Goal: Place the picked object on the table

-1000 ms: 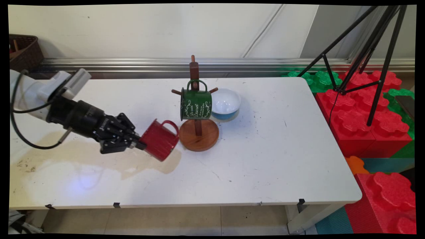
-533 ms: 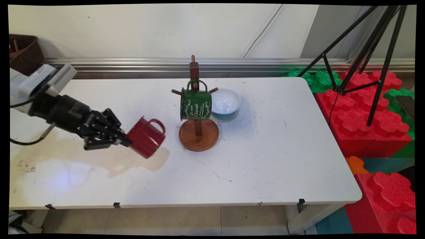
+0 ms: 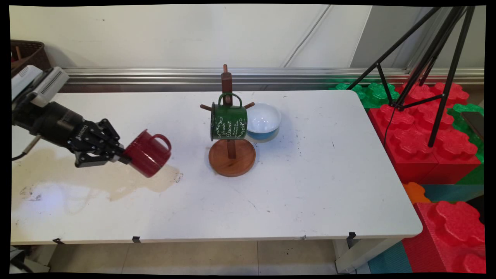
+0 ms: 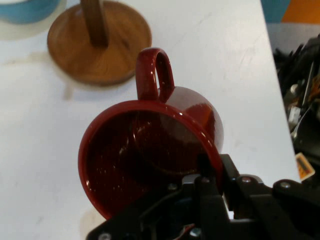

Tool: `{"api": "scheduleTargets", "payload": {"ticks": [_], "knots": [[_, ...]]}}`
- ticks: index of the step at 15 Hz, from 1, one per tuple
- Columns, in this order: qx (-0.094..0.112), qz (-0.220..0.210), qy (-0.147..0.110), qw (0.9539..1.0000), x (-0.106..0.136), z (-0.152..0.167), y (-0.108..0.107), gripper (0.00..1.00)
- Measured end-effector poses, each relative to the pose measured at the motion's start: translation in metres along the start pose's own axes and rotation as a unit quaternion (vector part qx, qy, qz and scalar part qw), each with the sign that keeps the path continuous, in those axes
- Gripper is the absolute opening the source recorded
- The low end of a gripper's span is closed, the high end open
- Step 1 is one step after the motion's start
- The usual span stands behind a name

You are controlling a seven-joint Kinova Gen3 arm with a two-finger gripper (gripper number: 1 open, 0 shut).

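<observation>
- Fingers (image 4: 212,175): pinched on the rim of the red mug (image 3: 147,153), one inside the wall, one outside.
- Red mug: carried tilted above the worktop (image 3: 310,186), mouth toward the hand, handle up; at 9 o'clock of the mug tree (image 3: 231,153), well apart.
- Mug tree: green mug (image 3: 228,122) hung on a peg.
- Bowl (image 3: 264,119): white and blue, at 2 o'clock, just beside the tree's base.
- Step, judged: mug in carry.

Centred on the table (image 3: 310,186): the mug stand (image 3: 231,155). Hung on its front peg, a mug (image 3: 228,122). Just behind and right of the stand, a small gap from its base, a bowl (image 3: 263,120). Well left of the stand, raised off the table (tipped sideways, handle toward the stand), a second mug (image 3: 147,153) pinched at the rim by the gripper (image 3: 123,158).
</observation>
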Motion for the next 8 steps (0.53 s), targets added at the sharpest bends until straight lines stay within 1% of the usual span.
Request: {"api": "scheduleTargets", "payload": {"ticks": [3,8], "knots": [[0.008,0.009,-0.019,0.9997,-0.005,-0.009,-0.002,0.00],[0.016,0.027,-0.064,0.9974,-0.020,-0.018,-0.003,0.00]]}}
